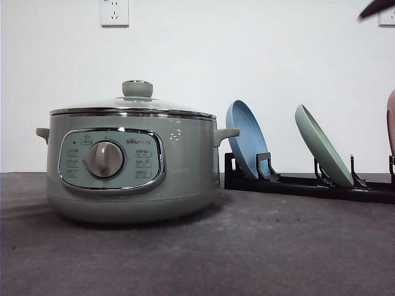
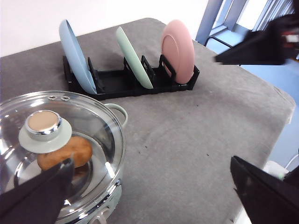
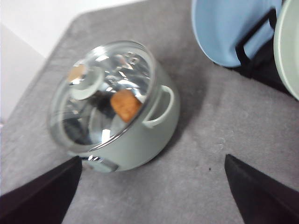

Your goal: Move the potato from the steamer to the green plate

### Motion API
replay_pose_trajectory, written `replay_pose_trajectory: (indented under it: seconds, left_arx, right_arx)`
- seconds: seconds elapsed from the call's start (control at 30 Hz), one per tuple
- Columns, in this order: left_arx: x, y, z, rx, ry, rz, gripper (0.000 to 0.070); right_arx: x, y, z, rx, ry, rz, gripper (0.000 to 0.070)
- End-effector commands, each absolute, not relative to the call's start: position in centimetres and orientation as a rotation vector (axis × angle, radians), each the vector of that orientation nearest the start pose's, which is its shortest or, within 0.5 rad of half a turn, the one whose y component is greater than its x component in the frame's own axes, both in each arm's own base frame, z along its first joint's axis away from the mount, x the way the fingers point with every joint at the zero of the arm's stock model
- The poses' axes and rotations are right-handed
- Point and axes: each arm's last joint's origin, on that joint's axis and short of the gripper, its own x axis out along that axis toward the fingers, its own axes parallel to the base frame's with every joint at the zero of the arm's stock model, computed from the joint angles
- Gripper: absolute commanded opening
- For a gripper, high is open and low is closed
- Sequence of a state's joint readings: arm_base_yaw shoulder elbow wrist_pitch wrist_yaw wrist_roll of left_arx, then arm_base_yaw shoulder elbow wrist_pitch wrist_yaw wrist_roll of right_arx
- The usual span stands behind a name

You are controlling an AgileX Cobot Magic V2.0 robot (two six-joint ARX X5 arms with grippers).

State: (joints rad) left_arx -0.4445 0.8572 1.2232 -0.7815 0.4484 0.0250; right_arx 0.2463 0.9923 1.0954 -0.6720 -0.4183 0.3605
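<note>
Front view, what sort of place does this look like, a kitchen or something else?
Probably a staged test bench, not a real kitchen: the steamer and a black dish rack holding the blue plate and green plate sit on a grey cloth-covered table against a bare white wall with a socket.

Front view sits low, almost at surface (image 1: 247,259) level, looking straight ahead at the white wall, steamer (image 1: 131,166) close and side-on, rack (image 1: 308,184) of plates behind to the right. Left wrist view looks down from above at an angle, steamer (image 2: 56,154) near, rack (image 2: 131,81) farther off. Right wrist view looks down from higher, steamer (image 3: 119,107) whole, rack (image 3: 254,56) at the frame edge. All three share steamer and rack; both wrist views see through the lid
</note>
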Motion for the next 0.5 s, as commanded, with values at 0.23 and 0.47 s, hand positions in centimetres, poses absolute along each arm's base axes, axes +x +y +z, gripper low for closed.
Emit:
replay_pose_trajectory:
  seconds: [0.23,0.47]
  left_arx:
    - [12.7,-7.7,41.1,0.032,0.423,-0.908,0.0700]
    - [12.7,-7.7,41.0,0.032,0.436,-0.907,0.0700]
  right_arx:
    - [26.2,5.9,34.5,0.425,0.735,0.452,0.0617]
    - [32.6,4.9,34.4,0.431,0.751,0.389,0.0617]
